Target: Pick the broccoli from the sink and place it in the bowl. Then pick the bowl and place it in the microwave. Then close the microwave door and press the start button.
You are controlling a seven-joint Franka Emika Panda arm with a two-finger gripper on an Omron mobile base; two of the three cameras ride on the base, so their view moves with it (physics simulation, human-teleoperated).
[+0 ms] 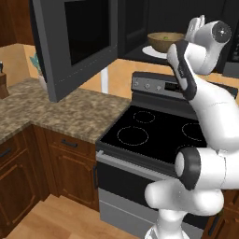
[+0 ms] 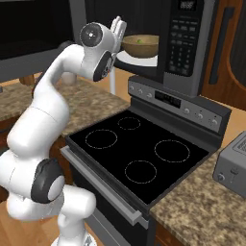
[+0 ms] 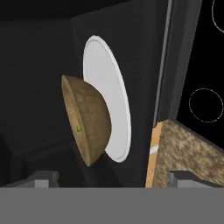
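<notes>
A speckled brown granite desk runs along the left of the left base view, over dark reddish wooden cabinets with small dark handles; pale wood-plank floor lies below. At about 10 o'clock in that view the microwave door stands swung open, a flat dark grey panel with a large black glass window. Right of the desk sits a stove, its glossy black top marked with thin white ring burners and a grey control strip at the back.

Above the stove, at 1 o'clock, the microwave is a dark boxy shell with a button panel on its right side. Inside it the bowl rests on the white round turntable plate; the bowl is wide, shallow, tan-brown with a grainy surface. A small green bit of the broccoli shows over its rim in the right base view.

The gripper is raised near the microwave opening, just apart from the bowl. In the hand view its two grey tips sit far apart at the bottom edge, so the jaws are wide and hold nothing. At 4 o'clock in the right base view a grey boxy toaster stands on more granite.
</notes>
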